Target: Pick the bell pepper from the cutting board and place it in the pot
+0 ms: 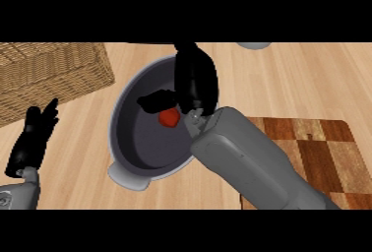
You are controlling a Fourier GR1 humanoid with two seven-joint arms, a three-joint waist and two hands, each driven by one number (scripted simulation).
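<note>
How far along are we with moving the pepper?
Done: the cutting board shows no pepper. In hand: the right hand is over the pot, with the red bell pepper just below its thumb. Left: confirming release and withdrawing. Left hand rests open.

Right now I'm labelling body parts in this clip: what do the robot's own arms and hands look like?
Both forearms are plain grey, smooth and boxy with rounded edges; the right forearm fills the lower right. Each ends in a black hand: the right hand has long glossy black fingers, and the left hand is matching black. No cables, sleeves or markings are visible.
</note>
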